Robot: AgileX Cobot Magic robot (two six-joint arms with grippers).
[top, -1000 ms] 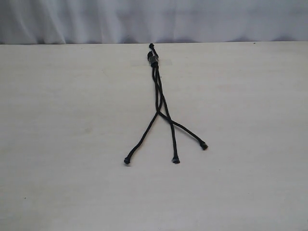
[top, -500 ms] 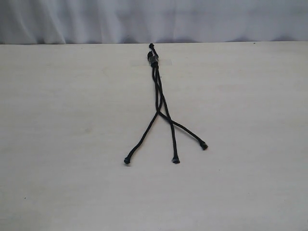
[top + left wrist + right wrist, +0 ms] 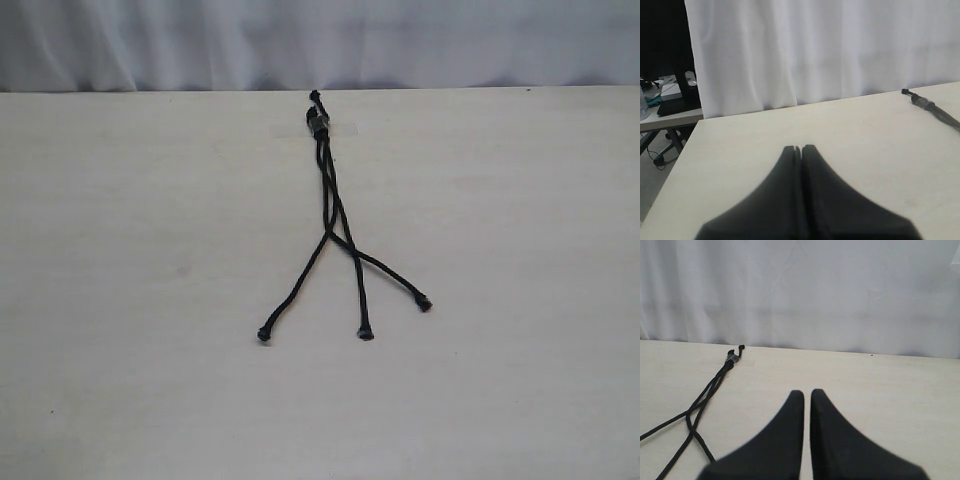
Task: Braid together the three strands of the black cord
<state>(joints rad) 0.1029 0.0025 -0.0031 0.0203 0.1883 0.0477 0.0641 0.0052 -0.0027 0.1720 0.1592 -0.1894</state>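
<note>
The black cord (image 3: pixel 328 190) lies on the pale table, its knotted end (image 3: pixel 318 122) with a short stub near the far edge. The three strands run close together toward me, cross at about (image 3: pixel 328 234) and fan out. Their knobbed tips rest at the left (image 3: pixel 264 334), the middle (image 3: pixel 366 333) and the right (image 3: pixel 425 303). Neither gripper shows in the exterior view. My left gripper (image 3: pixel 799 148) is shut on nothing, with the knotted end (image 3: pixel 925 104) far off to its side. My right gripper (image 3: pixel 807 392) has its fingers almost touching, holding nothing, beside the strands (image 3: pixel 700 410).
The cord lies on the wide pale table (image 3: pixel 130 250). A white curtain (image 3: pixel 320 40) hangs behind the far edge. In the left wrist view the table's side edge (image 3: pixel 687 150) drops off toward another desk with clutter (image 3: pixel 670 100).
</note>
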